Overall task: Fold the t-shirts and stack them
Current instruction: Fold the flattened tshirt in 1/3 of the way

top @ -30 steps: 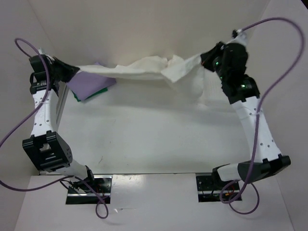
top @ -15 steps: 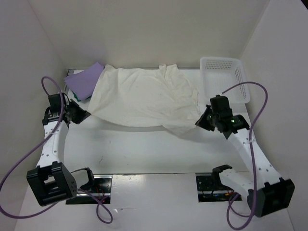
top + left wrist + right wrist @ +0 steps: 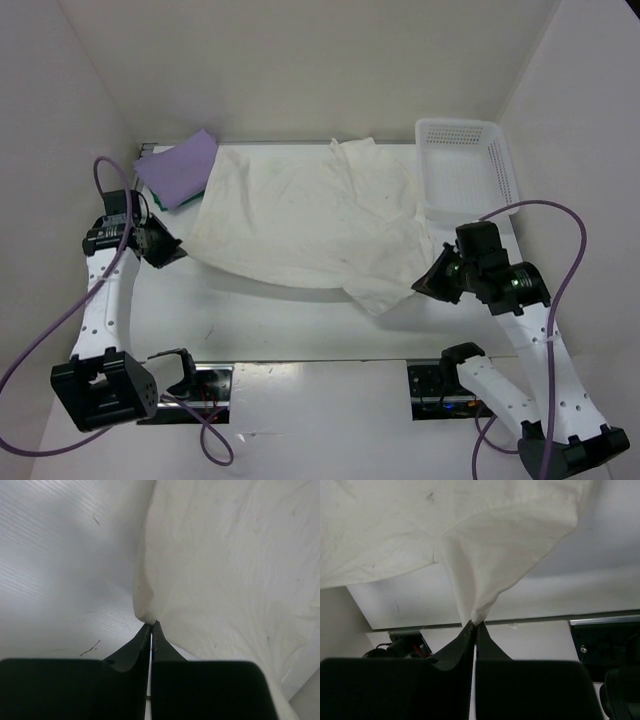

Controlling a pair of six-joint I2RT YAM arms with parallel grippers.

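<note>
The cream-white t-shirt (image 3: 300, 220) lies spread over the middle of the table, its near edge lifted between the two grippers. My left gripper (image 3: 178, 247) is shut on the shirt's left near corner (image 3: 145, 611). My right gripper (image 3: 425, 283) is shut on the right near corner (image 3: 479, 611), above the table, well back from its front edge. The lavender-purple t-shirt (image 3: 180, 167) lies folded at the far left, on top of the green t-shirt (image 3: 162, 201), of which only a dark edge shows.
A white perforated plastic basket (image 3: 466, 165) stands at the far right; the cream shirt's right edge touches its side. White walls close in the table on three sides. The arms' bases and cables are at the near edge.
Both grippers came down and toward the near edge with the cream shirt, which went from a bunched strip held high at the back to spread flat over the table.
</note>
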